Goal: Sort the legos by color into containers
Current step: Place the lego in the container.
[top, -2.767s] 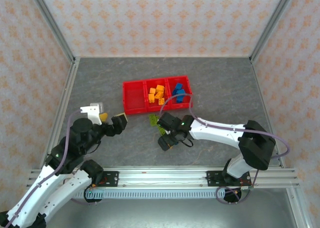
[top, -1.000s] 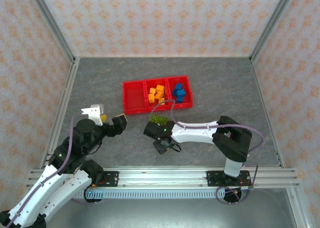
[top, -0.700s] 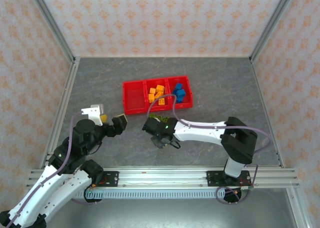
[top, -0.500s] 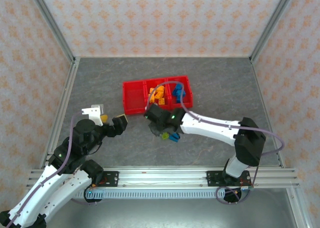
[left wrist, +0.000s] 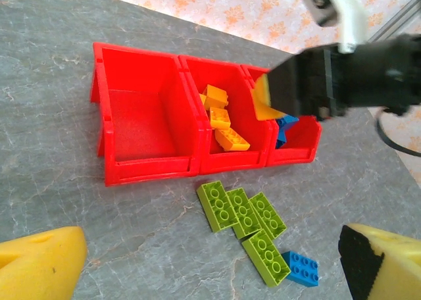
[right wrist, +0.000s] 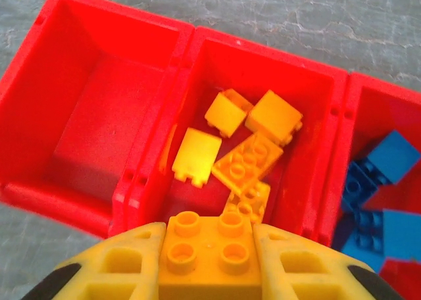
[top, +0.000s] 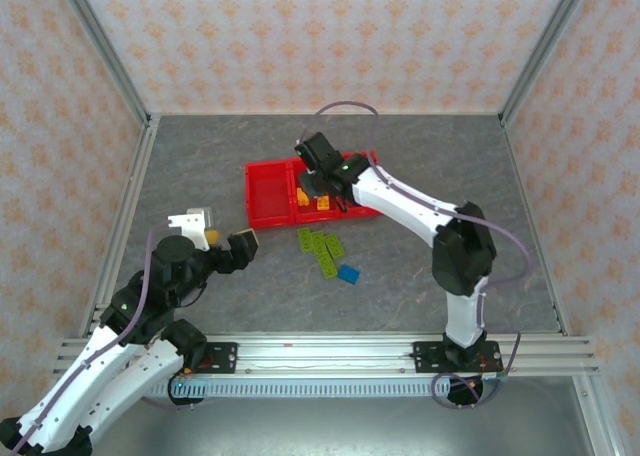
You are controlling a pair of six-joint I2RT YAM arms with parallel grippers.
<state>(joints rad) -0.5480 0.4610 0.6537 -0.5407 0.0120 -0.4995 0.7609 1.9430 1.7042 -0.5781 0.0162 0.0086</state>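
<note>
One lego [right wrist: 208, 252], seemingly in right pincer [right wrist: 208, 239]

bright, even light | soft shadows | wrist-view foregrounds blurred

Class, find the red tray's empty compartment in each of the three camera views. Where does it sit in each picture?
Top external: empty compartment just left of centre.
Left wrist: empty compartment in the upper left.
Right wrist: empty compartment on the left side.
Shared landmark: orange bricks in the compartment beside it.
</note>
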